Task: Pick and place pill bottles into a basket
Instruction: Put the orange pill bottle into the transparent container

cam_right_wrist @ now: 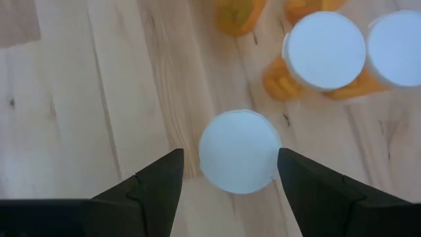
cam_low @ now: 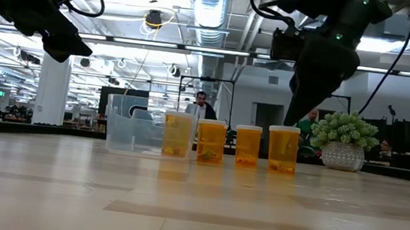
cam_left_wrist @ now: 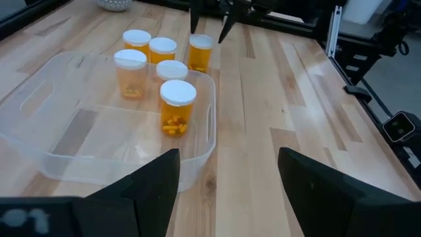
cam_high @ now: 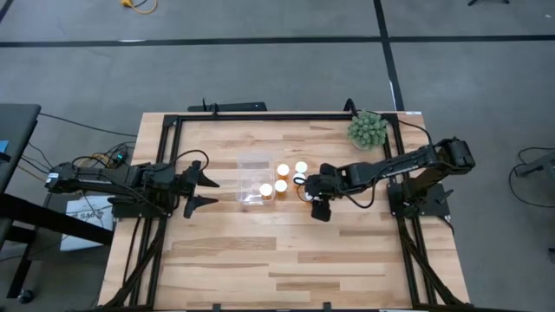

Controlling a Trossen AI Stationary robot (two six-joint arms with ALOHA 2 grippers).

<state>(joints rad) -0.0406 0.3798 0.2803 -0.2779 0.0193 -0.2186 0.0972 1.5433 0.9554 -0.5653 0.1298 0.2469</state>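
One pill bottle [cam_left_wrist: 177,107] sits in your basket [cam_left_wrist: 46,158]; four wait outside; right gripper [cam_right_wrist: 230,172], fingers apart, hovers over another [cam_right_wrist: 238,151]; left gripper [cam_high: 205,191] waits, fingers apart

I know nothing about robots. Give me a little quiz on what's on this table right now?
1. True or false: the basket is empty.
2. Which gripper hangs over a pill bottle? A left, B right.
3. Fill in: the bottles' caps are ___.
Key: 1 false, a bottle in the basket stands upright. 2 B, the right gripper, open. 3 white.
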